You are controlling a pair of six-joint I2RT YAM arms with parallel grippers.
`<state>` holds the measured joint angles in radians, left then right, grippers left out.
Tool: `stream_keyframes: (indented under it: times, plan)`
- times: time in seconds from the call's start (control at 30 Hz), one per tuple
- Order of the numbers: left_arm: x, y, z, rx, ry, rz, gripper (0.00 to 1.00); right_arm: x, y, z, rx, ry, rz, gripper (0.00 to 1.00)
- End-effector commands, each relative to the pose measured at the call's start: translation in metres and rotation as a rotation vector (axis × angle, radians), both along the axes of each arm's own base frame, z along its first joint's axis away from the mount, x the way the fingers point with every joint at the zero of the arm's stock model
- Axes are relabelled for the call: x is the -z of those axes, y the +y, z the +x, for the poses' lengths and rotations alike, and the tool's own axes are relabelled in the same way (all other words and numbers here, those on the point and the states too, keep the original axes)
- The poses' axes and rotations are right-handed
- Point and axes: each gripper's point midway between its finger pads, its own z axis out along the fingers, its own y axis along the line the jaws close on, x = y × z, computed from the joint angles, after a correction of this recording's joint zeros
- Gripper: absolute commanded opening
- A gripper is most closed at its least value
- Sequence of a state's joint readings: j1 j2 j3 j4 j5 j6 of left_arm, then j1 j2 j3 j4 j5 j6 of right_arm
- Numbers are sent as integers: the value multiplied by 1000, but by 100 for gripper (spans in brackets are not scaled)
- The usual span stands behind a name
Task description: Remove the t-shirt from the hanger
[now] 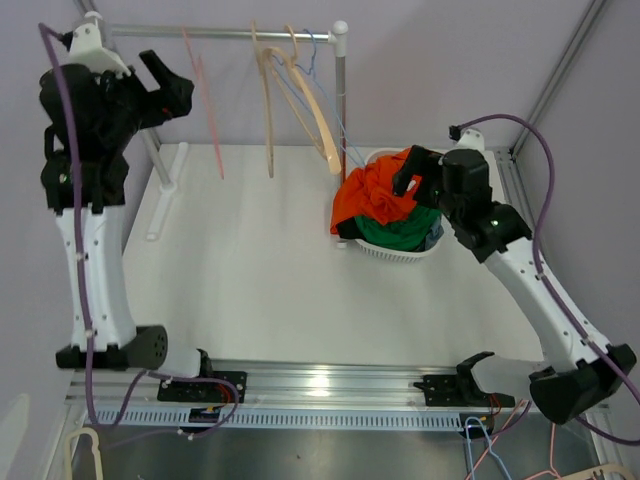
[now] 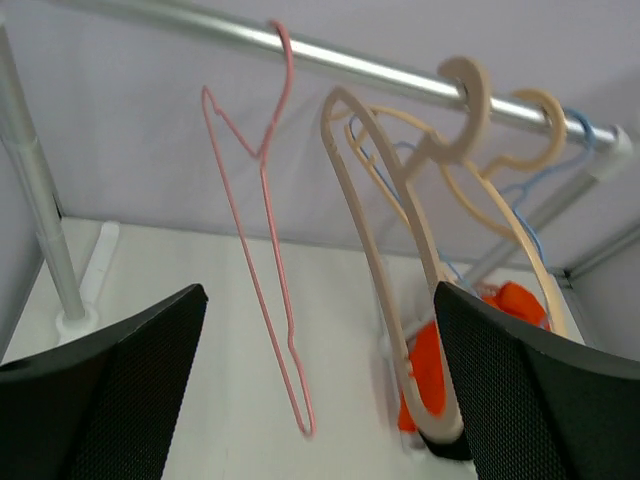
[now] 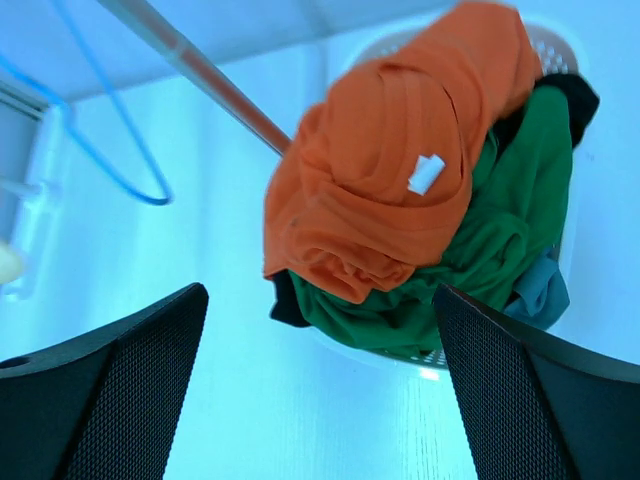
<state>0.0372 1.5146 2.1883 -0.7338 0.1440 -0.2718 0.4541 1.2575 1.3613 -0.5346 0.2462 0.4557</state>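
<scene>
An orange t-shirt (image 1: 365, 195) lies crumpled on top of a green garment in the white basket (image 1: 400, 252), on no hanger. Its white label faces up in the right wrist view, on the t-shirt (image 3: 400, 180). My right gripper (image 1: 412, 172) hovers open just above the pile, nothing between its fingers (image 3: 120, 390). My left gripper (image 1: 172, 88) is raised at the far left by the rail (image 1: 220, 32), open and empty. Ahead of it hang a bare pink wire hanger (image 2: 265, 250) and a bare beige hanger (image 2: 400, 270).
A second beige hanger (image 1: 310, 105) and a blue wire hanger (image 1: 320, 60) hang near the rail's right end. The rack's right post (image 1: 343, 100) stands just left of the basket, the left post (image 1: 155, 150) by my left arm. More hangers lie below the table's near edge.
</scene>
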Motion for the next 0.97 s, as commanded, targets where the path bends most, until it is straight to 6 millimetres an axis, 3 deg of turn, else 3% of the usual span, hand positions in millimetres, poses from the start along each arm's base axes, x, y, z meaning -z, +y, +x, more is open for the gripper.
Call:
stream_keyframes:
  times: [0.0, 0.03, 0.07, 0.1, 0.13, 0.17, 0.2, 0.23, 0.27, 0.3, 0.33, 0.4, 0.43, 0.47, 0.53, 0.63, 0.7, 0.93]
  plan:
    - [15, -15, -72, 49, 75, -64, 100, -50, -3, -22, -50, -146, 44, 100]
    - [16, -23, -85, 97, 60, -60, 100, -58, -7, -30, -51, -172, 54, 99]
    - [64, -27, -83, 119, 161, -69, 100, -60, -9, -34, -56, -181, 55, 100]
    - [51, -32, -116, 145, 82, -65, 99, -52, -8, -39, -74, -170, 47, 100]
    - [49, -42, -133, 206, 42, -66, 100, -57, -10, -47, -90, -191, 53, 99]
    - [76, -47, -134, 230, 67, -74, 99, -53, -9, -52, -111, -189, 54, 100]
    - [90, -50, -157, 244, 53, -76, 99, -50, -7, -58, -136, -185, 55, 100]
    - [115, -54, -162, 267, 91, -81, 99, -36, -2, -64, -178, -158, 55, 99]
    - [122, -58, -174, 298, 79, -63, 99, -35, -2, -72, -197, -164, 64, 99]
    - [161, -58, -176, 298, 158, -72, 100, -29, -2, -77, -209, -153, 64, 99]
    - [160, -57, -194, 292, 116, -60, 99, -15, 0, -82, -227, -123, 61, 99]
    - [178, -57, -209, 299, 125, -42, 100, -5, -2, -94, -245, -104, 62, 100]
    - [205, -57, -210, 296, 177, -48, 99, 0, -3, -98, -250, -96, 62, 99]
    - [205, -57, -222, 295, 141, -36, 100, 13, -4, -102, -250, -67, 59, 99]
    - [230, -57, -227, 294, 177, -37, 100, 16, -8, -110, -250, -76, 68, 99]
    - [238, -53, -239, 254, 158, -67, 100, 20, -8, -122, -272, -94, 91, 100]
    - [232, -60, -246, 305, 113, -57, 100, 24, -11, -125, -267, -96, 94, 100]
    - [236, -62, -242, 314, 151, -61, 100, 27, -12, -127, -265, -94, 92, 100]
